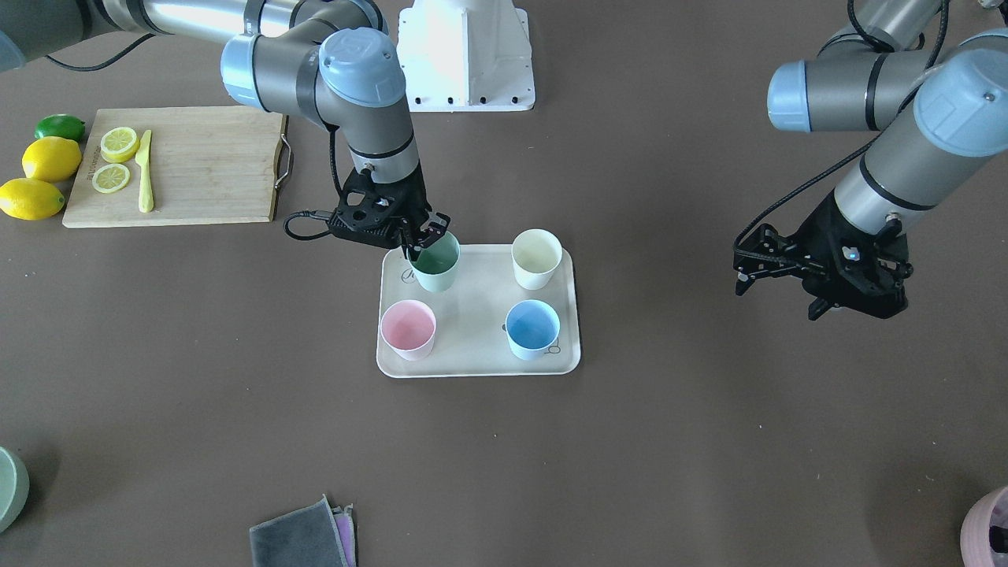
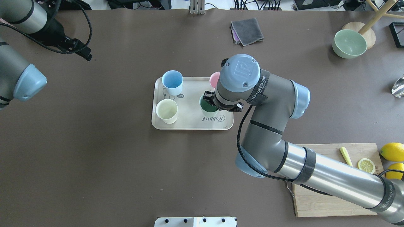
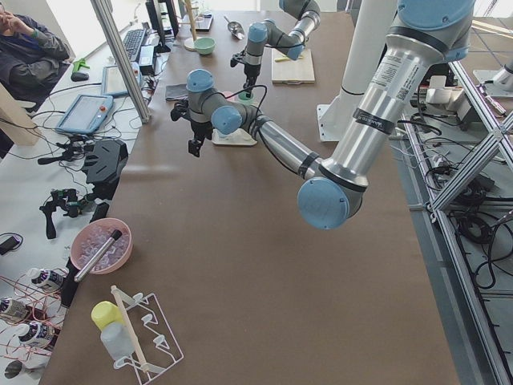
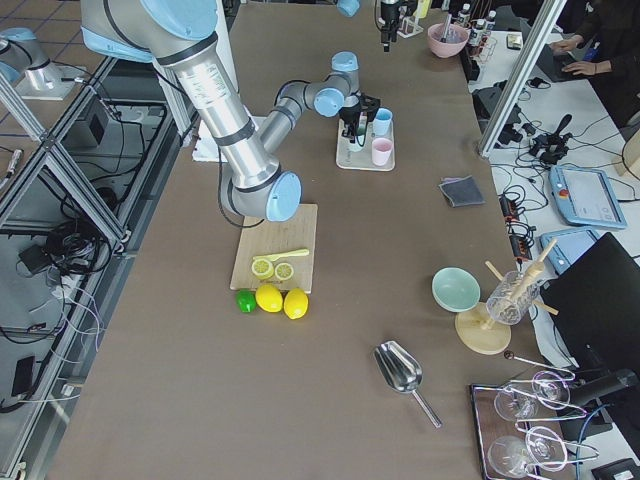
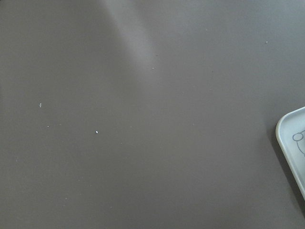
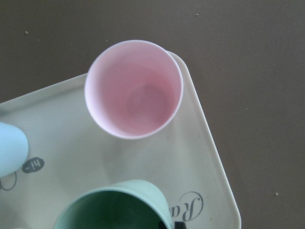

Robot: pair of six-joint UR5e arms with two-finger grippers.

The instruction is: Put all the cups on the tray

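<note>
Cups stood at all four corners of the tray [image 1: 472,315]. Seen from the front, the right gripper [image 1: 424,242] pinched the rim of the mint cup [image 1: 435,269], with the pink cup [image 1: 408,329] nearer the camera. Next came the cream cup [image 1: 536,258] and blue cup [image 1: 532,329]. Far right, the left gripper [image 1: 778,301] hung spread over the table [image 1: 709,441], well apart from the tray.

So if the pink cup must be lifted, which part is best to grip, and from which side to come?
Probably its rim wall, from straight above: the pink cup stands upright, mouth open, so one finger fits inside, one outside. Pinch the side facing the tray's corner, away from the green cup and right gripper.
</note>
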